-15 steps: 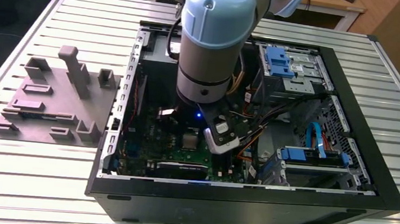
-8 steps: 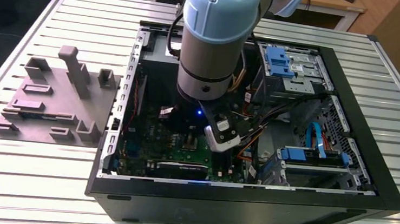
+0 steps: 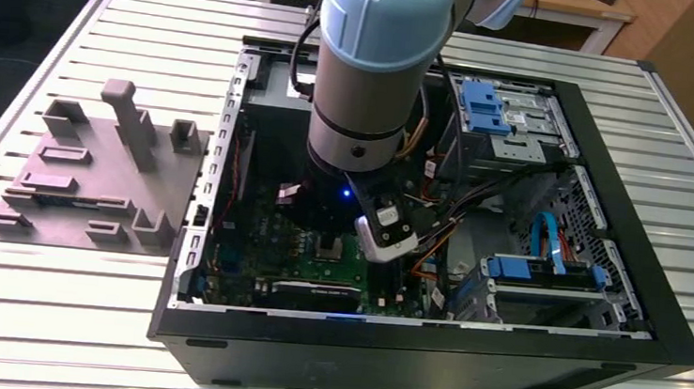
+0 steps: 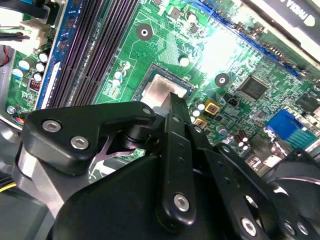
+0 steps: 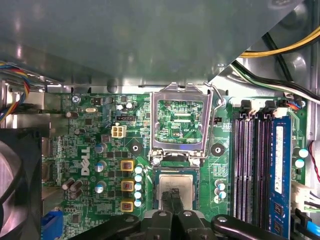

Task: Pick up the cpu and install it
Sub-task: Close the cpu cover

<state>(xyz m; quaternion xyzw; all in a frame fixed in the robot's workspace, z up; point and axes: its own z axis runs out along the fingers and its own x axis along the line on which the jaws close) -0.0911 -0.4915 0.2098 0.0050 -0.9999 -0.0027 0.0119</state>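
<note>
Silver-grey square metal-topped cpu (image 5: pixel 186 186) lies in its socket on the green motherboard (image 5: pixel 90 150); the black claw (image 5: pixel 173 192), fingers pressed together, hangs over its middle.

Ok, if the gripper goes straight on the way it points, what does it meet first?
The cpu, lying flat below it: the gripper points at its metal top, just above or touching it, I cannot tell which. The raised socket frame stands beside that line.
</note>
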